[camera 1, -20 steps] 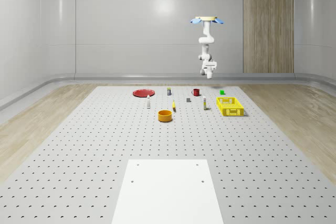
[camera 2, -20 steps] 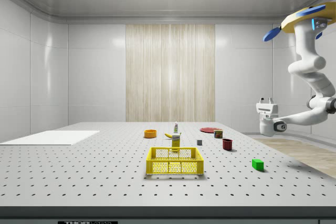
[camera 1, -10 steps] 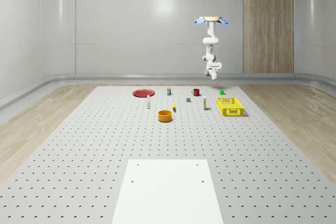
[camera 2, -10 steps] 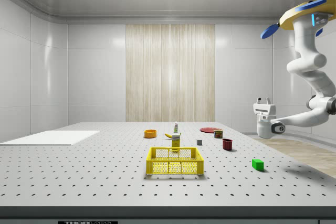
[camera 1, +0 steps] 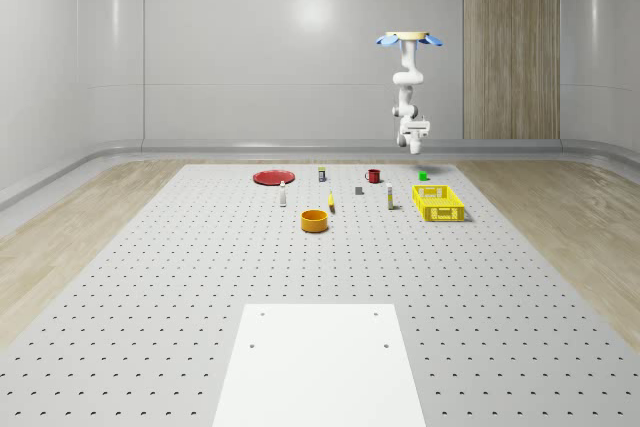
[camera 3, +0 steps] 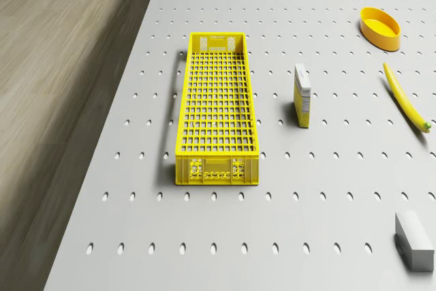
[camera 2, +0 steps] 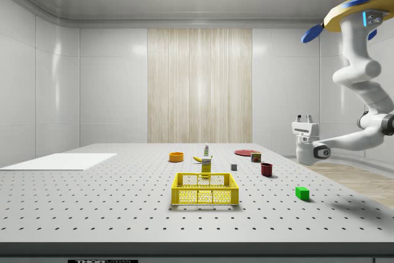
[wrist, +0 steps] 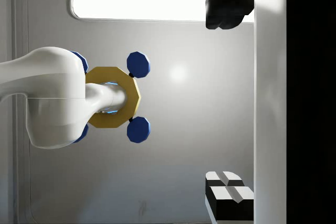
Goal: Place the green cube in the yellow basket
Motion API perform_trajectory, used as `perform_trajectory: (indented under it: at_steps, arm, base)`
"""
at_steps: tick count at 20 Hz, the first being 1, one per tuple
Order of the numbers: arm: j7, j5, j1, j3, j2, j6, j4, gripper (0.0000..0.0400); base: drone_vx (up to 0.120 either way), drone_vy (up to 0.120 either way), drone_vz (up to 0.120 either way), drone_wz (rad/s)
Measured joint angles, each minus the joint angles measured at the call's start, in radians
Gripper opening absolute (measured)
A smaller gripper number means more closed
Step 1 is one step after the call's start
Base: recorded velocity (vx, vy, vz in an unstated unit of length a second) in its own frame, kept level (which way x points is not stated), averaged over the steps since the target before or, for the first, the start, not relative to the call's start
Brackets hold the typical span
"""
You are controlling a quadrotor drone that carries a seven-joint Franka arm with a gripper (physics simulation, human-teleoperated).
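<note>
- Whole-scene view: the yellow-and-blue quadrotor drone (camera 1: 409, 39) is drifting toward this view's right compared with a second ago. It is now hovering almost over the small green cube (camera 1: 423, 176), which is lying on the grey perforated table (camera 1: 200, 277) just behind the yellow mesh basket (camera 1: 439, 203).
- Side view: the white two-finger gripper (camera 2: 303, 117) is edging leftward, pointing upward and well above the cube; the approach looks unfinished.
- Drone view: the basket is standing empty beside the wooden floor (camera 3: 54, 66).
- Wrist view: the fingers (wrist: 227, 9) are spreading wide, gripping nothing and facing the ceiling light (wrist: 136, 6).
</note>
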Motion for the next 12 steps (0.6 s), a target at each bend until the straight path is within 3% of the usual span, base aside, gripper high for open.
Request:
perform_trajectory:
  at_steps: [4, 6, 12]
  arm:
    - [0.001, -0.006, -0.001, 0.004, -0.002, 0.003, -0.002, 0.0400]
    - [0.001, -0.011, -0.003, 0.008, -0.003, 0.005, -0.003, 0.0400]
    - [0.005, -0.040, -0.009, 0.029, -0.007, 0.009, -0.007, 0.0400]
  base:
    - [0.120, 0.000, -0.080, 0.000]
    - [0.100, 0.000, 0.000, 0.000]
    - [0.000, 0.000, 0.000, 0.000]
